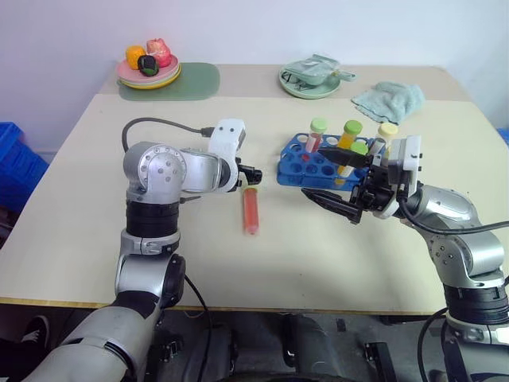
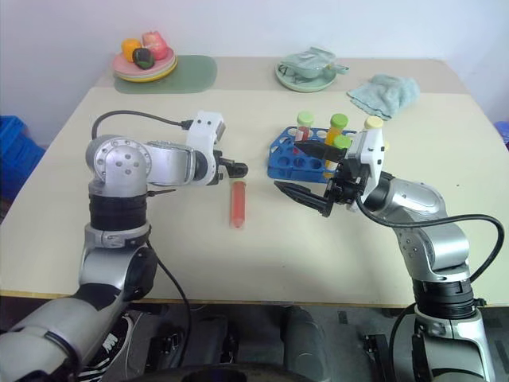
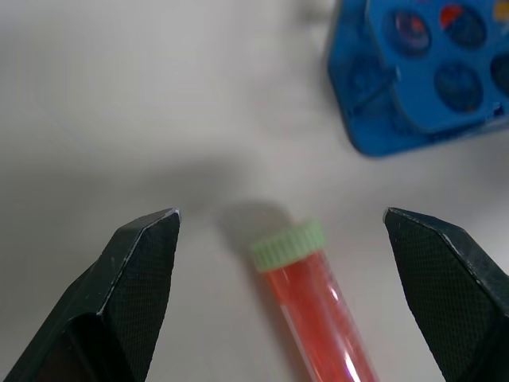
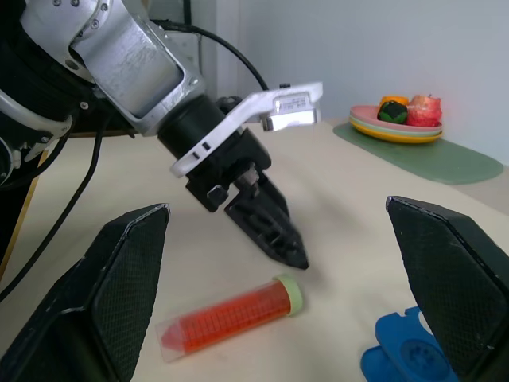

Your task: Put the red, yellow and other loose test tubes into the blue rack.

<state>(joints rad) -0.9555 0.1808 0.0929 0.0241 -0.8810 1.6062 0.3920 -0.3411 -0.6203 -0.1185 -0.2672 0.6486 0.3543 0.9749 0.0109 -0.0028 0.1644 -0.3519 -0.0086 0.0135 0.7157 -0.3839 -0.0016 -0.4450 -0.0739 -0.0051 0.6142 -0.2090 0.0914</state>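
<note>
A red-orange tube (image 1: 251,211) with a pale green cap lies flat on the table, left of the blue rack (image 1: 301,169). My left gripper (image 1: 253,173) hangs open just beyond the tube's cap end, tilted down toward it; in the left wrist view the cap (image 3: 288,243) sits between its spread fingers, untouched. A yellow tube (image 1: 348,137) with a green cap stands in the rack among several other capped tubes. My right gripper (image 1: 326,181) is open and empty at the rack's near side, pointing toward the lying tube (image 4: 235,314).
At the back left a plate of toy fruit (image 1: 148,68) sits on a green mat (image 1: 195,82). A pale green plate holding a bag (image 1: 312,79) and a teal cloth (image 1: 388,99) lie at the back right. A blue bin (image 1: 16,163) stands beside the table's left edge.
</note>
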